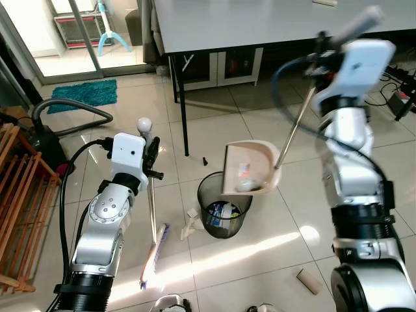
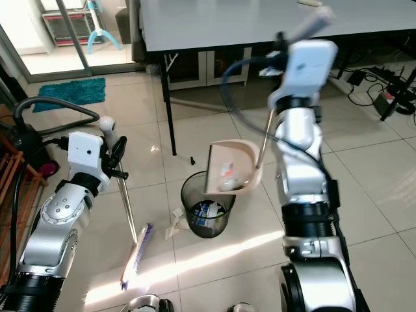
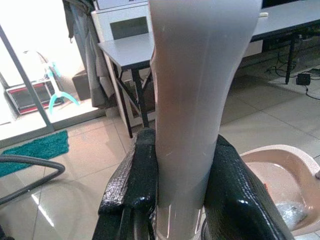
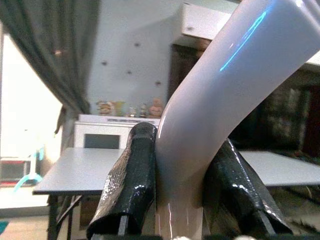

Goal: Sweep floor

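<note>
My left gripper (image 1: 152,159) is shut on the handle of a broom (image 1: 151,214) that stands nearly upright, its purple-white bristles (image 1: 153,250) resting on the tiles at the left. Raised high at the right, my right gripper (image 1: 325,49) is shut on the grey handle of a beige dustpan (image 1: 250,168). The pan hangs tilted over a black mesh waste bin (image 1: 223,207) and holds bits of litter. In the left wrist view black fingers (image 3: 134,180) clamp the grey broom handle (image 3: 192,100); the right wrist view shows fingers (image 4: 127,185) clamped on the pan handle (image 4: 210,115).
A grey table (image 1: 260,23) stands behind, one black leg (image 1: 180,104) near the bin. Crumpled paper (image 1: 190,224) lies beside the bin and a cardboard tube (image 1: 309,281) on the tiles at the right. A vacuum hose (image 1: 71,117) and wooden rack (image 1: 19,195) are left; cables (image 1: 400,84) far right.
</note>
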`<state>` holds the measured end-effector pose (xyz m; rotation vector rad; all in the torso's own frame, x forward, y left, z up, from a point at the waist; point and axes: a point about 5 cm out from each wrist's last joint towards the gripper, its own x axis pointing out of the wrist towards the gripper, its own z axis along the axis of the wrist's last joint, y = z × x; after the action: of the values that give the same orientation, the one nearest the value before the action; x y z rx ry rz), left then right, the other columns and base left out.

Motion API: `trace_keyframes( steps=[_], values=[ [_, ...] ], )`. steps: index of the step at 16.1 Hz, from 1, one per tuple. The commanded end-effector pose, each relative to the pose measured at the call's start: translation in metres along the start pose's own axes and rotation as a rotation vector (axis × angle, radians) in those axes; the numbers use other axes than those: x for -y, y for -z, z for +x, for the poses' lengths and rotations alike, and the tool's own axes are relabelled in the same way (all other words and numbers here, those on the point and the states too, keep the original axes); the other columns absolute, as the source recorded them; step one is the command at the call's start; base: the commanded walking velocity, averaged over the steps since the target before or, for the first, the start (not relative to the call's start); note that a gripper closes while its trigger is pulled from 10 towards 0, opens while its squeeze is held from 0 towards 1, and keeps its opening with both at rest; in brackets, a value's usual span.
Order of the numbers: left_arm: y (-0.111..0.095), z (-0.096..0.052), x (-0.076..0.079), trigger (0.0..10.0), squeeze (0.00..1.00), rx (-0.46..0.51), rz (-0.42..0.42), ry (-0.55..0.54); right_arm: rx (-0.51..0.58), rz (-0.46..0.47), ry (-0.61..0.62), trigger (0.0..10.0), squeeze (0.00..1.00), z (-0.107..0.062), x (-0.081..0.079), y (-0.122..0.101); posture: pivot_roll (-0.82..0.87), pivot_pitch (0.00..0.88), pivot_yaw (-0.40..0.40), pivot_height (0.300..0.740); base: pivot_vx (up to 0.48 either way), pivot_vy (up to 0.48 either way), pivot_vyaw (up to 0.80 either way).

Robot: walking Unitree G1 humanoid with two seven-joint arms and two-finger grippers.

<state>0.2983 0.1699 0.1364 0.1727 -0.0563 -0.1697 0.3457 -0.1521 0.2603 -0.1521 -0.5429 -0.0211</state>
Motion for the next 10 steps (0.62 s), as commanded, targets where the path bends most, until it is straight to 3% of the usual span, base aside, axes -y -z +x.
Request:
trace_keyframes(
  steps=[1, 5, 6, 8, 10],
  values=[
    [-0.008, -0.001, -0.002, 10.0, 0.0, 0.033, 0.019, -0.007, 0.085, -0.052, -0.067, 10.0, 0.0, -0.001, -0.01, -0.01, 0.03, 0.059, 0.034, 0.74, 0.0, 0.0, 0.0],
    [-0.007, -0.001, -0.001, 10.0, 0.0, 0.03, 0.017, -0.009, 0.165, -0.153, -0.284, 10.0, 0.0, -0.023, -0.05, -0.007, 0.02, 0.062, 0.031, 0.74, 0.0, 0.0, 0.0],
    [-0.007, -0.001, -0.001, 10.0, 0.0, 0.03, 0.017, -0.009, 0.172, -0.159, -0.304, 10.0, 0.0, -0.025, -0.053, -0.007, 0.02, 0.061, 0.031, 0.74, 0.0, 0.0, 0.0],
    [-0.007, -0.001, 0.0, 10.0, 0.0, 0.032, 0.014, -0.007, 0.187, -0.12, -0.402, 10.0, 0.0, -0.039, -0.073, -0.005, 0.02, 0.06, 0.031, 0.74, 0.0, 0.0, 0.0],
    [-0.007, 0.0, 0.0, 10.0, 0.0, 0.032, 0.014, -0.007, 0.2, -0.1, -0.446, 10.0, 0.0, -0.046, -0.082, -0.005, 0.02, 0.06, 0.031, 0.74, 0.0, 0.0, 0.0]
  ],
)
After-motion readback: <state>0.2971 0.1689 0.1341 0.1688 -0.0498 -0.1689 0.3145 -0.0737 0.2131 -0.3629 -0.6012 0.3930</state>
